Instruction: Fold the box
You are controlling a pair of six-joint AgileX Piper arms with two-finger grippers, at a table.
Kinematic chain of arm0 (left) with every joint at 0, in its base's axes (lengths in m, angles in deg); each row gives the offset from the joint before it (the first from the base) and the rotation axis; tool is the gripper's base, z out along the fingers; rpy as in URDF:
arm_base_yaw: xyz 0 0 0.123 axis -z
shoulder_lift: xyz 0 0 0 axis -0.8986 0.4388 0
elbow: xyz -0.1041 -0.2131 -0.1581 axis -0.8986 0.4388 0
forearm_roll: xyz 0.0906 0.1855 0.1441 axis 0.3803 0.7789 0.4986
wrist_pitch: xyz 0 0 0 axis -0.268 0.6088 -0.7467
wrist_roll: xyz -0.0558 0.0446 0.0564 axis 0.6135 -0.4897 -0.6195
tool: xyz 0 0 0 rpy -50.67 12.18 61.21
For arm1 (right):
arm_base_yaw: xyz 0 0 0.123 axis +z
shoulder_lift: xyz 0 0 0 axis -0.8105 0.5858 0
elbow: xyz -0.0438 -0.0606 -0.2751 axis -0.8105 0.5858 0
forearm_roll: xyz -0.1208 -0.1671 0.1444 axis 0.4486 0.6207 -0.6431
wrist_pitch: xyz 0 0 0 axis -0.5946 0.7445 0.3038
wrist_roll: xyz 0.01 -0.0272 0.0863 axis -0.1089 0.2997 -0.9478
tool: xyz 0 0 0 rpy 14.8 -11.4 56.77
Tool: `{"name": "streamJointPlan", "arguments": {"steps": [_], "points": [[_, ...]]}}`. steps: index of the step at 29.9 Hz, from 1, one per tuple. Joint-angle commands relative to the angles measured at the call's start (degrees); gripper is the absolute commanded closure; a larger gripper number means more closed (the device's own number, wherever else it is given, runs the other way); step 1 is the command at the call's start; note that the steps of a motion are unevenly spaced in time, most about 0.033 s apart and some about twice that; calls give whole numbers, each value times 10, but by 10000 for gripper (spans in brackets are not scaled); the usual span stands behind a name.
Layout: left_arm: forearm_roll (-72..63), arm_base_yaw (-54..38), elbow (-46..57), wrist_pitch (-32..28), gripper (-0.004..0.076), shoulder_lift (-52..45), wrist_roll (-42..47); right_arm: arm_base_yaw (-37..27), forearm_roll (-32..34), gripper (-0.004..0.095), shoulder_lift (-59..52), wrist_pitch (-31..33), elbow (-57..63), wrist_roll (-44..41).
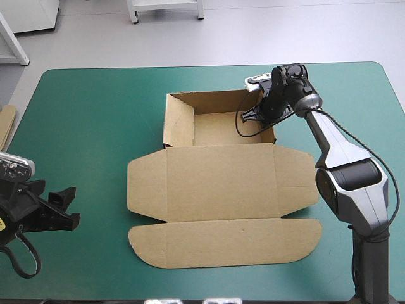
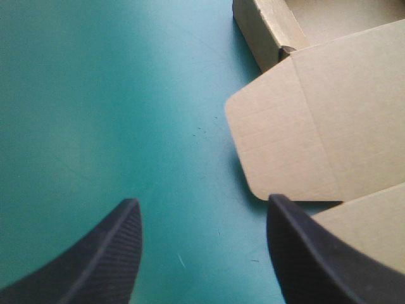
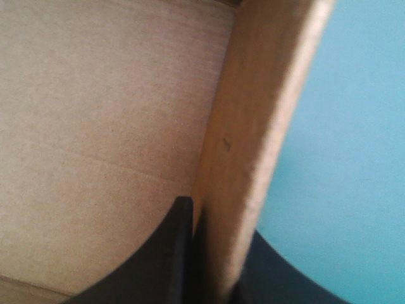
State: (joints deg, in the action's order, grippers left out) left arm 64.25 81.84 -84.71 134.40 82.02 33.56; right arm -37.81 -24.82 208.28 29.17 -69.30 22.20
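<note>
My right pincer is clamped on the box, pinching the tray's right wall: one black finger is inside against the board, the other is outside and mostly hidden behind the wall. Past the inner finger it's just the brown tray floor, and teal-green cover shows beyond the wall.

From above, that pincer sits at the far right part of the tray. The box is around the middle of the table. Its tray is toward the far edge with its walls up, and the lid lies flat toward the near edge, rounded flaps out to both sides.

My left pincer is released, fingers wide apart over bare cover near the left edge, holding nothing. The lid's left flap is just ahead and off to one side.

A spare bit of board pokes in at the left edge.
</note>
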Motion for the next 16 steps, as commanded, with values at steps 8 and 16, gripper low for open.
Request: {"name": "streamJointPlan", "arguments": {"steps": [8, 16], "points": [[4, 2, -13, 1, 304, 2, 6, -75, 229, 927, -46, 5, -12, 22], [9, 2, -13, 3, 304, 2, 6, -216, 235, 927, -49, 5, -12, 46]]}}
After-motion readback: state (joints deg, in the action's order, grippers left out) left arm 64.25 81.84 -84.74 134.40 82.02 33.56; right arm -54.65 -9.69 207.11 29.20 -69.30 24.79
